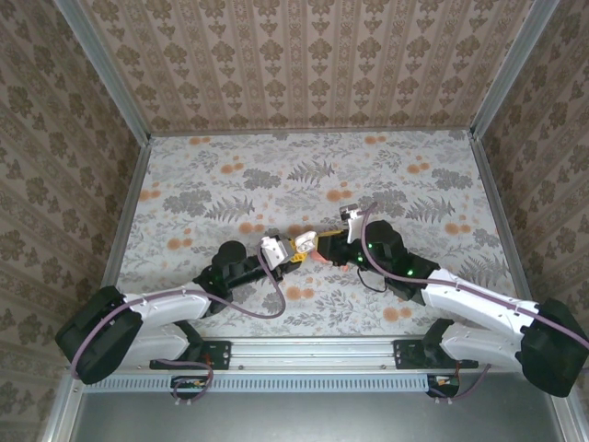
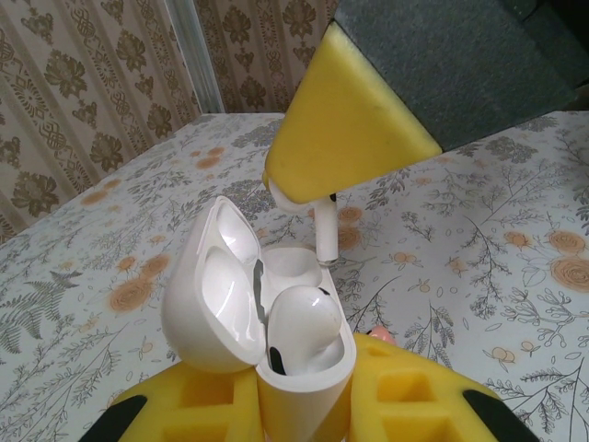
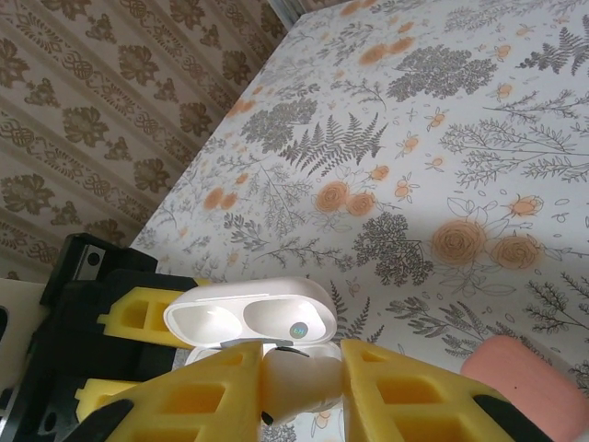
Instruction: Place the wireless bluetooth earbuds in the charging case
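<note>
1 socket (image 2: 293,265) sits empty: the right claw (image 3: 299,387), pinching an earbud (image 2: 327,230), should lower it stem-first into the case (image 2: 216,295) the left claw (image 2: 304,414) clamps.

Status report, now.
Left gripper shut on open case. Right gripper shut on earbud, stem just over empty slot. Other earbud seated. Nothing between.

One earbud (image 2: 308,322) sits in the case (image 2: 230,295), another earbud (image 2: 324,228) above.
</note>
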